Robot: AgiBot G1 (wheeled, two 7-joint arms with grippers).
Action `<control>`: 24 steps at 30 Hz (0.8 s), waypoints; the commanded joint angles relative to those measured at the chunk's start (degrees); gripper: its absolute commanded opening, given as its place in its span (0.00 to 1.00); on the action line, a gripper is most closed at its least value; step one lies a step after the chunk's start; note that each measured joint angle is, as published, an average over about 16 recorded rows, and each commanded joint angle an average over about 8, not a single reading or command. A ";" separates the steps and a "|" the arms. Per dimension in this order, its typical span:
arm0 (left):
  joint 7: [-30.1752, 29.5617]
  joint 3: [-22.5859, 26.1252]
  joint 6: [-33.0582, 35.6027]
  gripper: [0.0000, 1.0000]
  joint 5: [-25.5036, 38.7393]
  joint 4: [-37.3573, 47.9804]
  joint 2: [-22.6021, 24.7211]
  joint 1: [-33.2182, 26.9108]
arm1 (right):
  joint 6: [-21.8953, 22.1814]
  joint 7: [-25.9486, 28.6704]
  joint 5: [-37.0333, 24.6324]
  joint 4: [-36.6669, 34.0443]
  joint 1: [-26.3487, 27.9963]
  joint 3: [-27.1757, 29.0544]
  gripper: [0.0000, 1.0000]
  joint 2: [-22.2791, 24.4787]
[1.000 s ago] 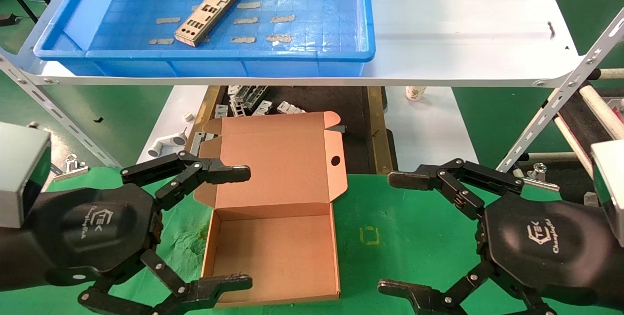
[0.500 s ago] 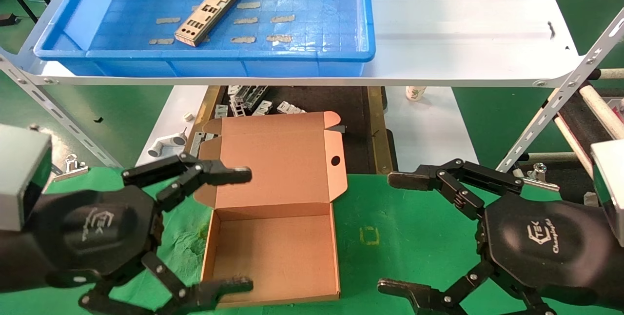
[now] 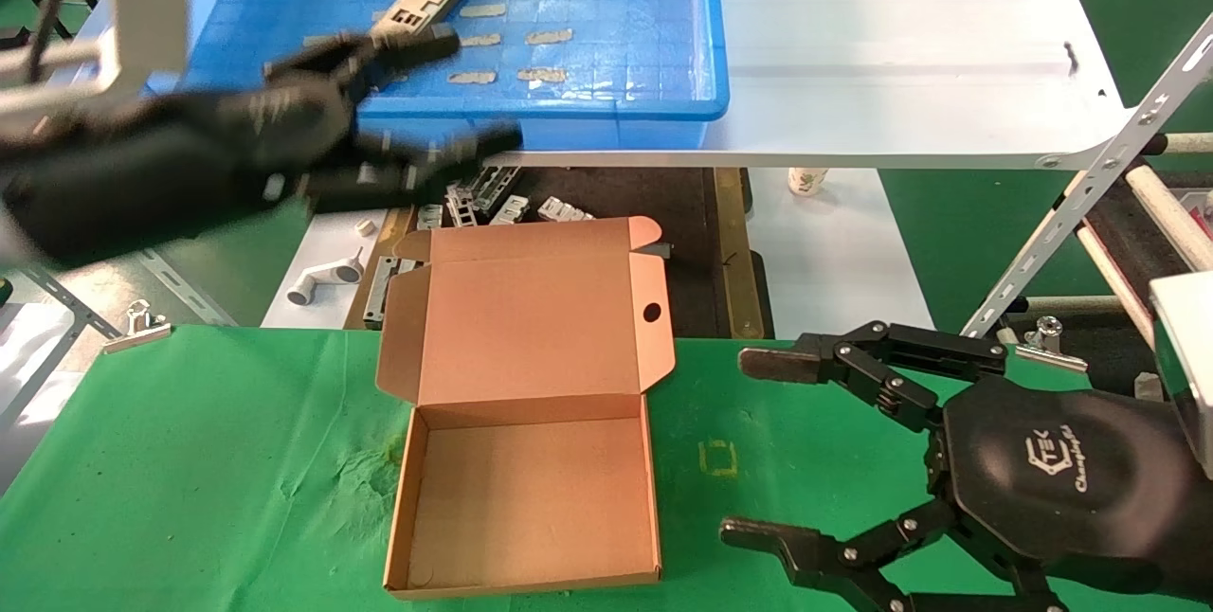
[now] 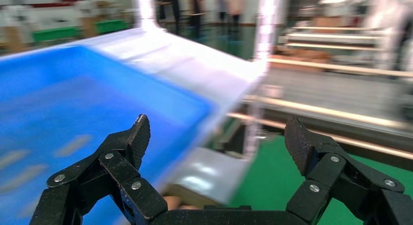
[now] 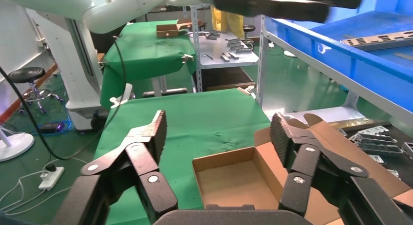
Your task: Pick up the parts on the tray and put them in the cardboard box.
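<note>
One silver-grey part (image 3: 422, 0) lies flat in the blue tray (image 3: 606, 105) on the upper shelf; it also shows in the right wrist view as part (image 5: 384, 39). My left gripper (image 3: 455, 91) is open and raised at the tray's front wall, just short of the part, its upper finger over the tray floor. In the left wrist view the left gripper (image 4: 216, 137) holds nothing, with the tray (image 4: 73, 98) ahead. The cardboard box (image 3: 531, 489) sits open on the green cloth. My right gripper (image 3: 758, 446) hangs open to the box's right, seen as right gripper (image 5: 216, 132) facing the box (image 5: 238, 181).
Tan tape strips (image 3: 550, 36) dot the tray floor. Small grey brackets (image 3: 493, 195) lie on the dark lower surface behind the box. A white shelf sheet (image 3: 900, 53) carries the tray, braced by a slanted metal strut (image 3: 1090, 186). A binder clip (image 3: 137, 328) sits at the cloth's left edge.
My left arm has swung up and forward from beside the box to the tray's front wall, still open. The right gripper's fingers moved slightly closer together.
</note>
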 commanded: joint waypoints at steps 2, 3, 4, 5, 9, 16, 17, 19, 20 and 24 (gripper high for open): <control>0.91 1.31 -3.31 1.00 3.87 5.33 2.80 -4.73 | 0.00 0.00 0.00 0.00 0.00 0.00 0.00 0.00; 1.34 1.74 -4.22 1.00 5.10 7.23 3.57 -6.29 | 0.00 0.00 0.00 0.00 0.00 -0.01 0.00 0.00; 1.86 2.18 -5.02 1.00 6.29 9.21 4.37 -7.88 | 0.00 0.00 0.00 0.00 0.00 -0.01 0.00 0.00; 2.46 2.66 -5.72 1.00 7.51 11.19 5.11 -9.45 | 0.00 0.00 0.01 0.00 0.00 -0.01 0.00 0.00; 4.85 4.56 -7.46 1.00 11.79 19.00 7.80 -15.25 | 0.00 -0.01 0.01 0.00 0.01 -0.01 0.00 0.01; 7.74 7.30 -7.72 1.00 16.74 32.17 11.30 -23.39 | 0.01 -0.01 0.02 0.00 0.01 -0.03 0.00 0.01; 8.02 7.58 -7.73 1.00 17.22 33.91 11.70 -24.30 | 0.01 -0.01 0.02 0.00 0.01 -0.03 0.00 0.01; 8.52 8.05 -7.80 1.00 18.02 37.12 12.46 -25.86 | 0.01 -0.01 0.02 0.00 0.01 -0.03 0.00 0.01; 8.82 8.26 -7.83 1.00 18.37 38.62 12.84 -26.55 | 0.01 -0.02 0.02 0.00 0.01 -0.03 0.00 0.01; 10.20 8.89 -8.31 1.00 19.43 43.66 14.21 -28.75 | 0.01 -0.02 0.02 0.00 0.01 -0.04 0.00 0.01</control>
